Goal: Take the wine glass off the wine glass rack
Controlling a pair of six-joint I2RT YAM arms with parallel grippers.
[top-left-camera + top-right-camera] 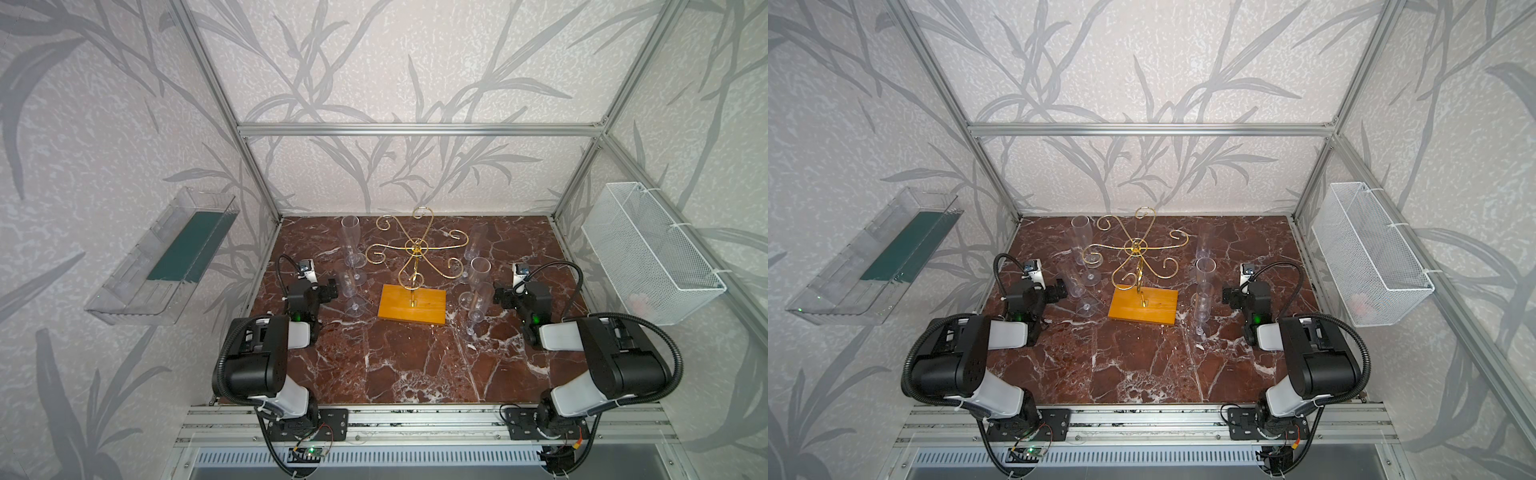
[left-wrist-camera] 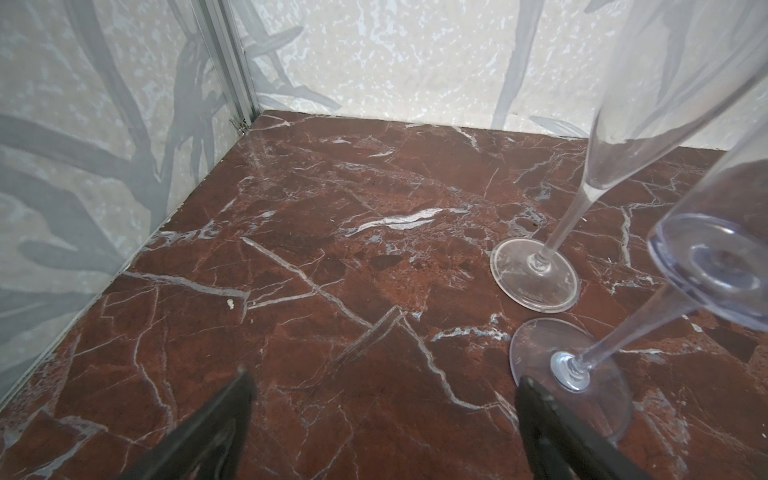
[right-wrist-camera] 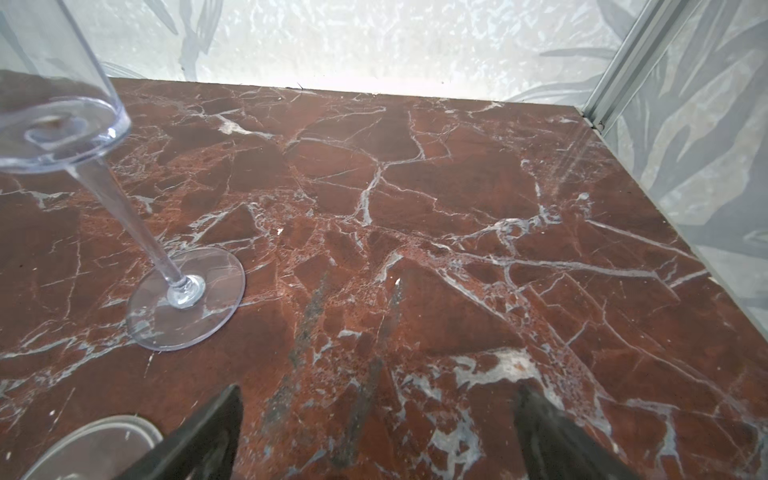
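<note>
The dark red marble table [image 1: 415, 365] carries everything. In its middle, between the two end effectors, stands the wine glass rack [image 1: 417, 248], gold wire on a yellow wooden block. In both top views I find no glass hanging from its curled arms, though clear glass against such thin wire is hard to read.

The left end effector [image 2: 384, 378] sits low over the table with its jaws spread fully and nothing between them. The right end effector [image 3: 379, 388] is the same, wide apart and empty.

The wine glasses I can see stand upright on the table. On the rack side of the left end effector, the nearer glass [image 2: 715, 257] has its foot just beside one finger; I cannot tell if they touch. The farther glass [image 2: 536, 276] stands ahead of it. On the rack side of the right end effector stands another glass [image 3: 185, 297], and a second foot [image 3: 95, 444] lies close by one finger.

I judge the removal is done, or nearly. The next move calls for care: each arm should draw away from these feet, because a tall light glass tips easily.
</note>
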